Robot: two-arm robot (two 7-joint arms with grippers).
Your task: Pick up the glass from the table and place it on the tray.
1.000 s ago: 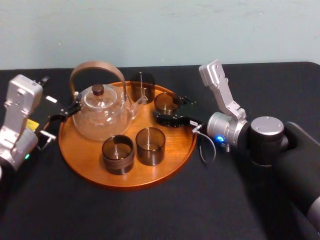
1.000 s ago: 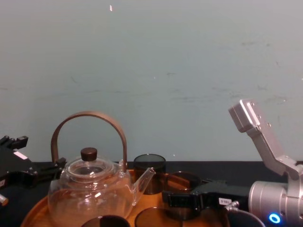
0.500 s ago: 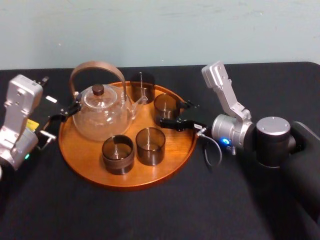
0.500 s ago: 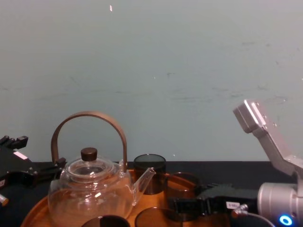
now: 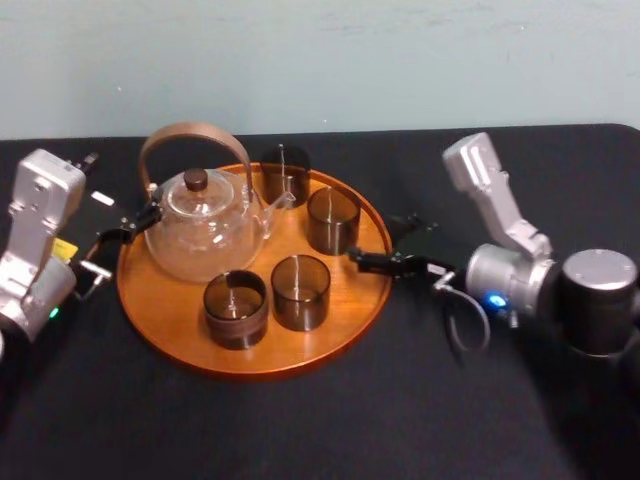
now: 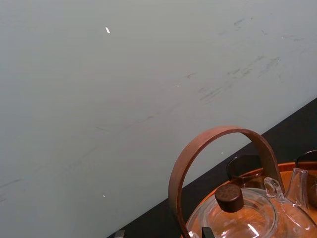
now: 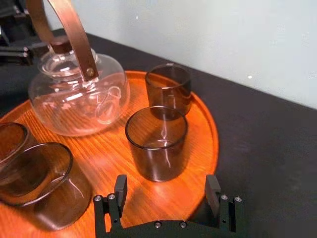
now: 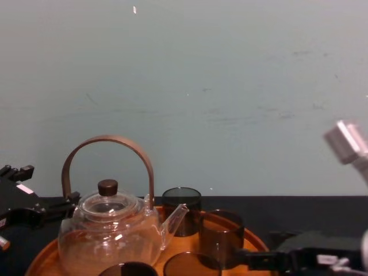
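Note:
The glass [image 5: 333, 220], a smoky dark tumbler, stands upright on the right side of the round orange-brown tray [image 5: 250, 366]. My right gripper [image 5: 385, 252] is open and empty. It hangs over the tray's right rim, one finger still above the tray, a short way from the glass. In the right wrist view the glass [image 7: 157, 144] stands in front of the spread fingers of the right gripper [image 7: 166, 192]. In the chest view the glass [image 8: 220, 237] sits left of the right gripper [image 8: 267, 259]. My left gripper [image 5: 125, 226] is parked, open, at the tray's left edge beside the teapot.
A clear glass teapot [image 5: 205, 225] with a brown arched handle takes up the tray's left half. Three more dark glasses share the tray: one at the back [image 5: 285, 175] and two in front [image 5: 300, 290] [image 5: 236, 308]. A pale wall rises behind the table.
My right gripper has drawn back to the right, from around the glass to the tray's rim. The glass stays standing on the tray. The left arm has not moved.

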